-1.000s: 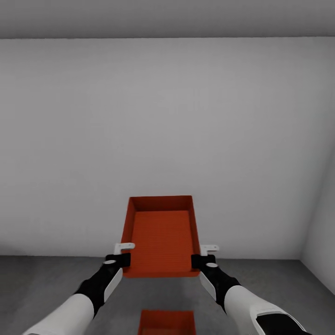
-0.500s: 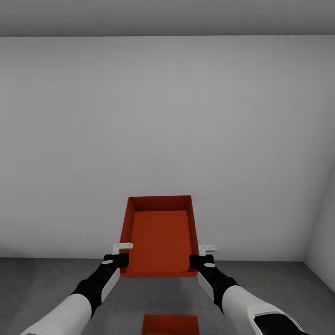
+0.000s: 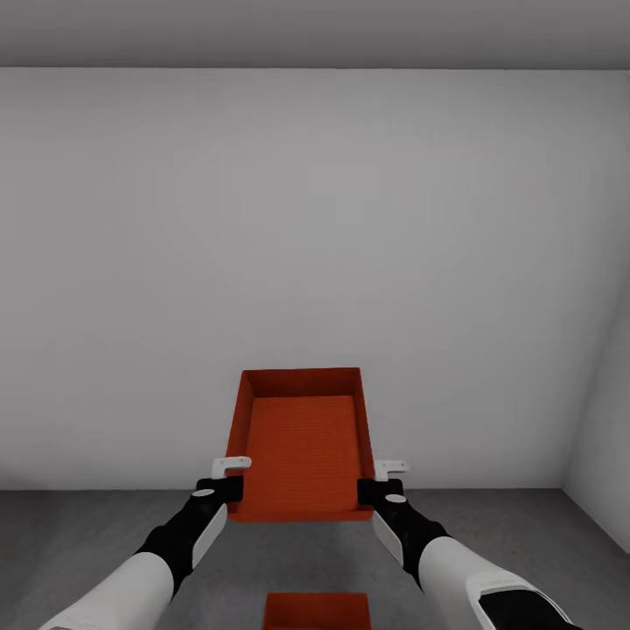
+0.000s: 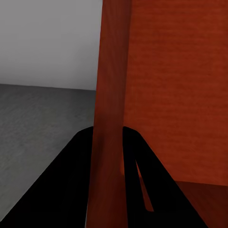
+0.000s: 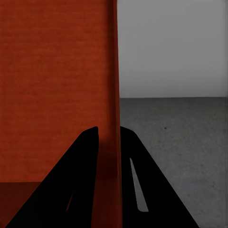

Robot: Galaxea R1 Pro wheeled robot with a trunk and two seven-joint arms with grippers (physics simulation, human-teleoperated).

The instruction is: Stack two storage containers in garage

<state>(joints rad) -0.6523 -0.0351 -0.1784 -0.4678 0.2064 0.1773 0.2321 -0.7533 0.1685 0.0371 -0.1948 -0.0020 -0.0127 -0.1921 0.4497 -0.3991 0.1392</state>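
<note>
I hold one orange-red storage container (image 3: 302,442) up in front of me, its open side facing me. My left gripper (image 3: 226,486) is shut on its left side wall (image 4: 110,118) and my right gripper (image 3: 378,490) is shut on its right side wall (image 5: 113,118), each wall pinched between two black fingers. The second storage container (image 3: 317,610) lies on the dark-grey concrete floor (image 3: 79,534) of the garage, straight below the held one, cut off by the picture's lower edge.
A plain white wall (image 3: 315,262) faces me a short way ahead and meets the floor behind the containers. A second white wall (image 3: 608,437) closes the right side. A grey ceiling (image 3: 315,31) runs above.
The view has swung slightly. The floor container shows less at the lower edge than a second ago. The held container stays in both grippers.
</note>
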